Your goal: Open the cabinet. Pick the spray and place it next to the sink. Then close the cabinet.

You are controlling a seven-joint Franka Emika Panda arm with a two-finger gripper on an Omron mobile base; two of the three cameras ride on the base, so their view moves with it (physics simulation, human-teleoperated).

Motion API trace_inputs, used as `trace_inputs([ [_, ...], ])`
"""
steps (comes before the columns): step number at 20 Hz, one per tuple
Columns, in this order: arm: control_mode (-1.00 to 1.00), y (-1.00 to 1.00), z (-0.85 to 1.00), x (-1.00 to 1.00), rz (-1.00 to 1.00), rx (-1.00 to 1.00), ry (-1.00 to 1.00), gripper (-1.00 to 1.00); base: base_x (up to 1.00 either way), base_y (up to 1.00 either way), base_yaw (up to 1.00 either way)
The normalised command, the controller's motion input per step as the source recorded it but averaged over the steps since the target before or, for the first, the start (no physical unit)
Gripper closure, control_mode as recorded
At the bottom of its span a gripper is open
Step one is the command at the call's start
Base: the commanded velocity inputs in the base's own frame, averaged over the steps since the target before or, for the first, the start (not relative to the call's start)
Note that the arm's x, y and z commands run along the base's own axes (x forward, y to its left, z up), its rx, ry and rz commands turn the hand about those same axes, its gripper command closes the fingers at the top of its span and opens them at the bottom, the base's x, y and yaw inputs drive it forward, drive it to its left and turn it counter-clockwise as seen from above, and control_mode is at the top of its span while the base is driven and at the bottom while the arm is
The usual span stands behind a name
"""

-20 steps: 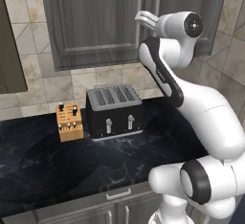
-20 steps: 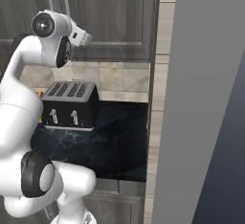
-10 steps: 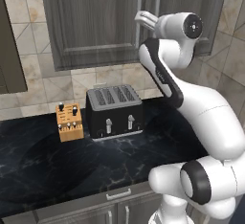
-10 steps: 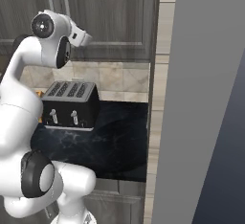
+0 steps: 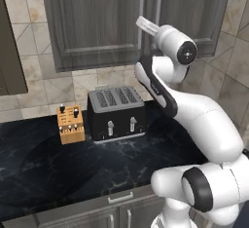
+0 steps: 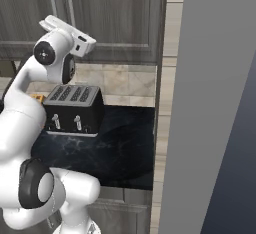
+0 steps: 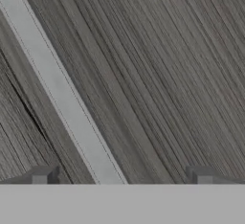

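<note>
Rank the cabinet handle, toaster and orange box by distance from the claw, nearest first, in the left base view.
1. cabinet handle, right at the open claw, up on the door.
2. toaster, below on the counter.
3. orange box, left of the toaster.

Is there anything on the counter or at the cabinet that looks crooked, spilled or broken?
Nothing stands out. The cabinet doors are shut and level, the toaster and the small orange box stand upright on the counter, and the open gripper is at a door handle.
</note>
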Motion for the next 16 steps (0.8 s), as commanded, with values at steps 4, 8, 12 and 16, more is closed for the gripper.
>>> trace_inputs([
  [4,-1.0,-0.02,-0.74,1.0,0.0,0.02,-0.07,-1.0,0.0,0.0,0.0],
  [8,-1.0,-0.06,-0.52,1.0,0.0,0.0,0.0,-1.0,0.0,0.0,0.0],
  [12,-1.0,-0.06,-0.15,0.79,0.01,0.0,0.03,-1.0,0.0,0.0,0.0],
  [16,-1.0,0.0,-0.03,-0.06,0.05,0.0,0.04,-1.0,0.0,0.0,0.0],
])
